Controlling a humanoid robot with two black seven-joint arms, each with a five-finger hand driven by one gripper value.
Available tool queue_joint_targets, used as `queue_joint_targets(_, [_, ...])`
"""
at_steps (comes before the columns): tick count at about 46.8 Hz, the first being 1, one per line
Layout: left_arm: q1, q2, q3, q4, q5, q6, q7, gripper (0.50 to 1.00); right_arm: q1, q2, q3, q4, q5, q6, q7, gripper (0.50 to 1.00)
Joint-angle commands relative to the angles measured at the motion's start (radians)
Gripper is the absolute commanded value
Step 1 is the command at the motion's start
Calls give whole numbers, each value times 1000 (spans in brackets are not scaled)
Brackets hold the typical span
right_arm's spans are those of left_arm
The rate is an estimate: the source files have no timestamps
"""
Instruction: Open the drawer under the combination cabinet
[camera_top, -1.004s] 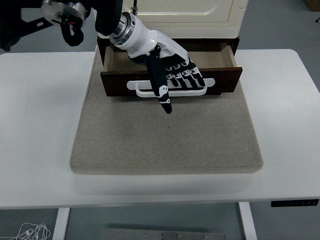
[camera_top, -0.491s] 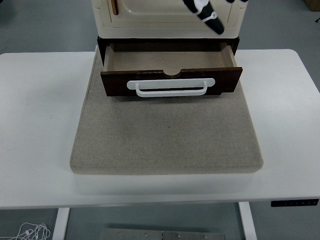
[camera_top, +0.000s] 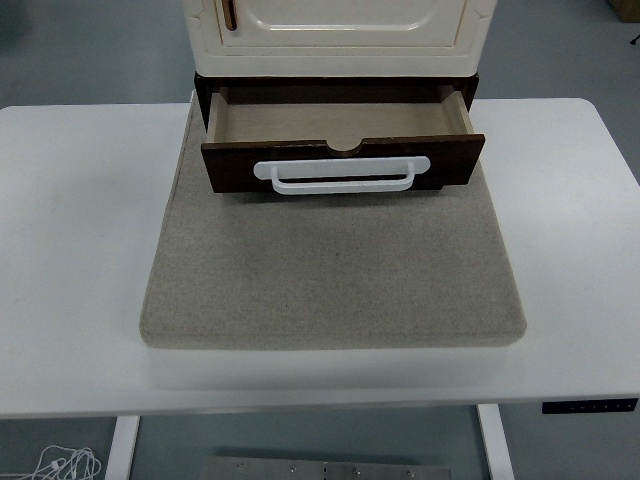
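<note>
A cream cabinet stands at the back of the table on a dark brown base. Its dark wooden drawer is pulled out toward me, showing an empty tan inside. A white bar handle runs across the drawer front. Neither of my hands shows in the picture.
A beige felt mat lies under the cabinet and spreads over the middle of the white table. A small brown latch sits on the cabinet door at the upper left. Table legs and a white cable show below the near edge.
My hand, which rested on the drawer handle one second ago, lifted up past the cabinet and has left the picture. The drawer has stayed pulled out.
</note>
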Motion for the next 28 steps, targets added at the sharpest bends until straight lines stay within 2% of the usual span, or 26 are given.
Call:
queue_joint_targets(1, [3, 7, -72, 46, -2, 8, -37, 1000, 0, 0, 1, 0, 0, 0, 0, 926])
queue_joint_targets(5, [9, 12, -146, 110, -1, 12, -62, 1000, 0, 0, 0, 1, 0, 0, 0, 928])
queue_joint_targets(9, [9, 13, -163, 198, -1, 31, -79, 1000, 0, 0, 0, 0, 0, 0, 0, 928])
queue_joint_targets(16, [10, 21, -155, 356, -1, 123, -102, 1000, 0, 0, 1, 1, 0, 0, 0, 928])
queue_joint_targets(28, [121, 29, -164, 528, -15, 137, -105, 1000, 0, 0, 1, 1, 0, 0, 0, 926])
